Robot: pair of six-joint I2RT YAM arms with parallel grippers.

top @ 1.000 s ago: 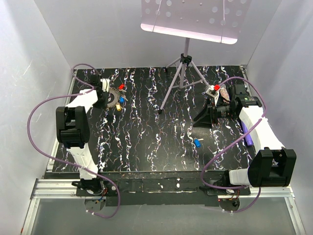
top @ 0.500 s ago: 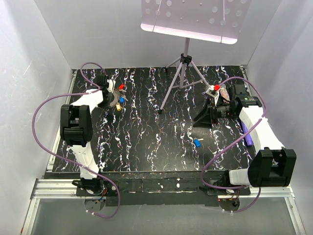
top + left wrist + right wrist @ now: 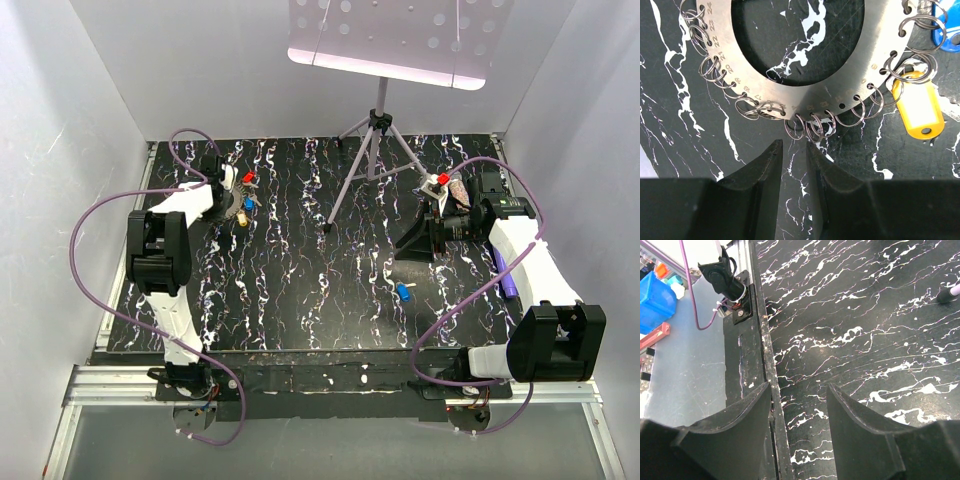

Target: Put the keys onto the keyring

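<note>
The keyring (image 3: 790, 97) is a flat grey metal disc with numbered holes and several small split rings along its edge; it fills the top of the left wrist view. A yellow key tag (image 3: 917, 110) and a blue one (image 3: 947, 37) hang from its right side. My left gripper (image 3: 794, 147) hovers just before the disc's near edge, jaws a narrow gap apart and empty. From above it (image 3: 228, 192) covers most of the keyring. A red key (image 3: 248, 177) lies beside it. Another blue key (image 3: 404, 291) lies loose mid-table. My right gripper (image 3: 408, 250) is open and empty.
A tripod stand (image 3: 372, 150) with a perforated plate stands at the back centre. A red key (image 3: 442, 179) and a speckled tube (image 3: 458, 187) sit by the right wrist. A purple pen (image 3: 505, 275) lies at the right. The table's rail edge (image 3: 762, 365) shows in the right wrist view.
My left arm has lowered and turned its gripper slightly over the keyring, which is mostly covered from above. The right arm has not moved.
</note>
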